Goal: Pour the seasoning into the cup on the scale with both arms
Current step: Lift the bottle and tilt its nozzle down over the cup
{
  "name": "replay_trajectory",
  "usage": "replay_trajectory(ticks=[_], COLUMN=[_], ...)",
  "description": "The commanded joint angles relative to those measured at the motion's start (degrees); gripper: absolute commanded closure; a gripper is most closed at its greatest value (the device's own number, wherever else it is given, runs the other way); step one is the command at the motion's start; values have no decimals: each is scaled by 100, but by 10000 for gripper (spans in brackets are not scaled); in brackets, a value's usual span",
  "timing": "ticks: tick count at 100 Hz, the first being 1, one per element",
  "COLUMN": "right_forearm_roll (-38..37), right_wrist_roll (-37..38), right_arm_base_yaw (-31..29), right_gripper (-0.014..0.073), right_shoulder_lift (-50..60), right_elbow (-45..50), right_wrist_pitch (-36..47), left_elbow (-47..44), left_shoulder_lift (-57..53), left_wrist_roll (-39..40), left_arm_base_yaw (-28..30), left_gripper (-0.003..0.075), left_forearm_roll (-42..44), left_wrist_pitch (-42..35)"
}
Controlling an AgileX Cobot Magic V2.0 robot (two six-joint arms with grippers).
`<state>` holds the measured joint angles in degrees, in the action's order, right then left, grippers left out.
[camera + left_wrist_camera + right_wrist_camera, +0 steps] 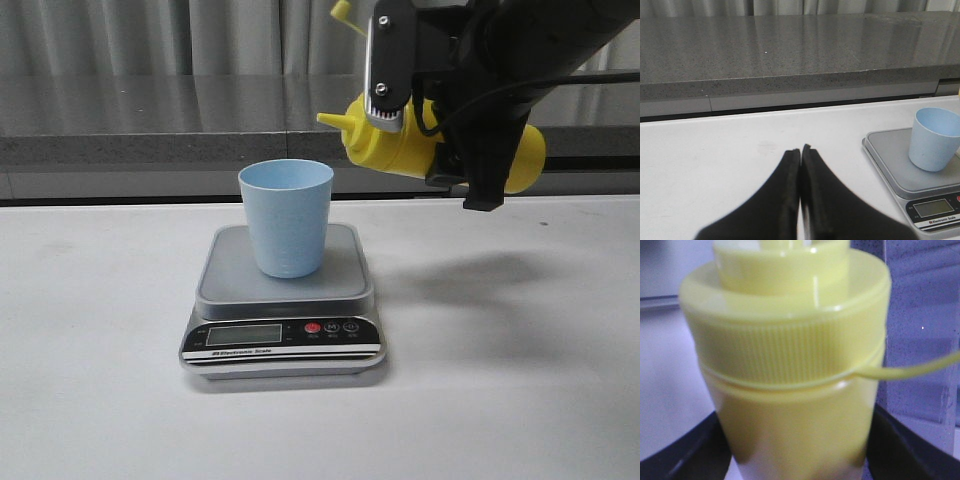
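Tall yellow plastic squeeze bottle (400, 135), grasped by right gripper (440, 140), tilts nozzle-first above-right of pale blue tapered tumbler (286, 217) mid-platform on grey digital scale (283, 300); pour pending; left gripper (801, 165) clenched, empty.

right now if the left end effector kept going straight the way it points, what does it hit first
Probably nothing close: the left end effector, shut and empty, points over bare table toward the grey ledge behind. The scale and cup sit off to one side. Depth is uncertain.
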<state>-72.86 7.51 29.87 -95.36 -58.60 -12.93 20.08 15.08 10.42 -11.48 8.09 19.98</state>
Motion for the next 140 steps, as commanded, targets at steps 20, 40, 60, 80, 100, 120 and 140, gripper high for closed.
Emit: replay_trajectory(ticks=[20,40,60,80,100,120,140], right_forearm_roll=[-697,-1415,-1801,-1954,-1950,-1947,-1947], right_wrist_roll=[-35,-35,-35,-35,-24,872,1951], right_arm_base_yaw=[235,278,278,278,278,278,278], right_gripper=[345,345,345,345,345,345,345], right_shoulder_lift=[110,82,82,82,82,82,82], right_elbow=[-520,-520,-520,-520,-520,-520,-520], right_wrist_pitch=[-337,-421,-475,-475,-470,-469,-562], left_elbow=[155,155,155,155,155,155,155], left_shoulder_lift=[55,55,55,55,55,55,55], left_wrist_roll=[38,38,38,38,38,38,38], left_arm_base_yaw=[14,14,14,14,14,14,14], left_gripper=[740,740,740,740,740,740,740], left_forearm_roll=[22,22,22,22,22,22,22], left_wrist_pitch=[-430,-430,-430,-430,-430,-430,-430])
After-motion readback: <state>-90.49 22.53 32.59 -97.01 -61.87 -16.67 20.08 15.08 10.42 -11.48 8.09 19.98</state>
